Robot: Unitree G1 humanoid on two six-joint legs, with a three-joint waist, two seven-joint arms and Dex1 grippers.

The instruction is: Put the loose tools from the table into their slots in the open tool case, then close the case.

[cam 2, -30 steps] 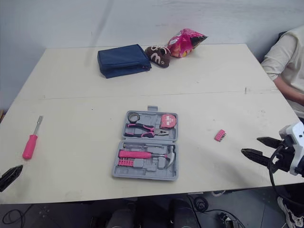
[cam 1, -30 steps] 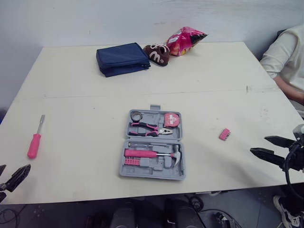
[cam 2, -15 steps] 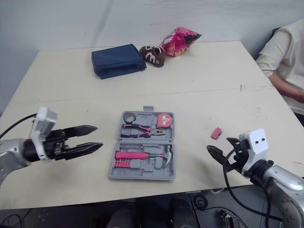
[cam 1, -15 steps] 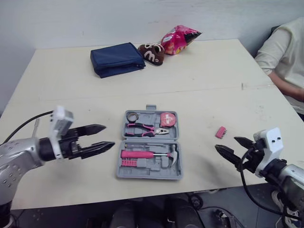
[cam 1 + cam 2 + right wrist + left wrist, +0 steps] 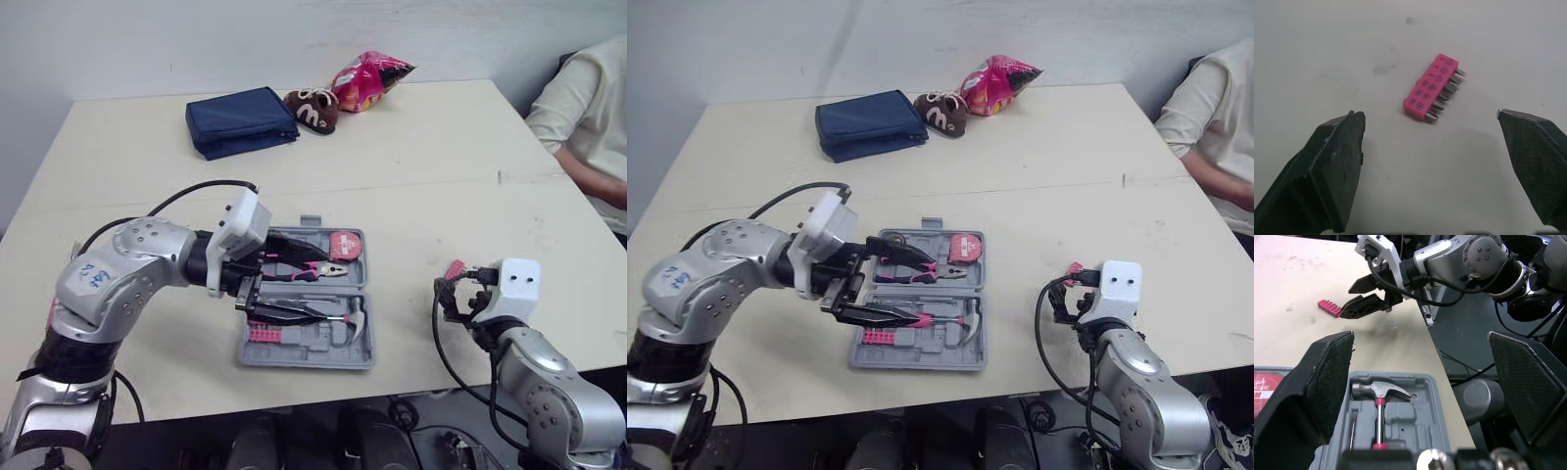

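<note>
Right end effector (image 5: 1426, 116) spread over the bit holder (image 5: 1432, 88), probably light and rigid; I'd pinch its long pink sides. Left end effector (image 5: 1420, 336) spread too.

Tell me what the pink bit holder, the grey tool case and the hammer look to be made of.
Bit holder: likely matte pink plastic, moulded symbols on top; its bits look like bare steel. Tool case: probably grey moulded plastic, with shaped recesses. Hammer: shiny metal head, seemingly polished steel; pink grip, plastic or rubber, cannot tell.

A navy pouch (image 5: 241, 119), brown plush (image 5: 315, 110) and pink snack bag (image 5: 367, 80) sit side by side, a person's sleeve (image 5: 578, 117) well apart.
</note>
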